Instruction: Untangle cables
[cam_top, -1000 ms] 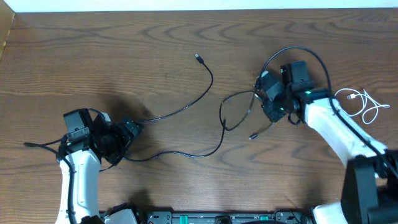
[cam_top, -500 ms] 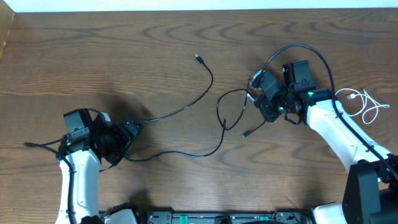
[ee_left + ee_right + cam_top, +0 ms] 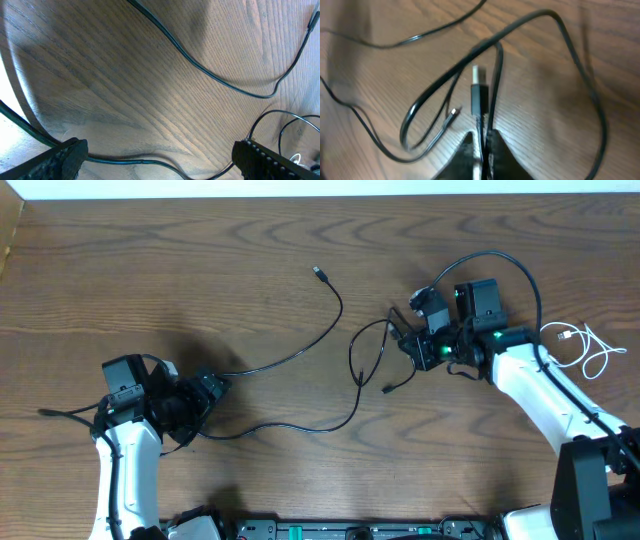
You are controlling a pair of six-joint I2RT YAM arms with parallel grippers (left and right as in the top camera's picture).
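Between the two fingers of the right gripper (image 3: 481, 145), a thin black cord (image 3: 478, 100) is pinched just below its silver plug (image 3: 479, 74). The claw is pressed close, with two strands of cord inside it.

Just left of the right gripper, black cord bends into a loop (image 3: 351, 360) on the wooden table (image 3: 200, 260). A small plug end (image 3: 386, 390) lies below and a little left of the right gripper. Where the strands cross, it is hard to tell which one lies on top.

A long black cord (image 3: 341, 308) runs off farther left of the right gripper. The white cord (image 3: 585, 350) lies to the right of the right gripper, apart from the black ones and all by itself.

Far to the left of the right gripper sits the left gripper (image 3: 212, 387). Its claw is spread wide and holds nothing. A black cord lies on the table near it.

The step in hand looks like freeing the pinched cord from the loop. The next move likely calls for a slow, gentle pull away from the loop, so the plug does not catch on another strand. The left gripper may need to hold the other cord down.
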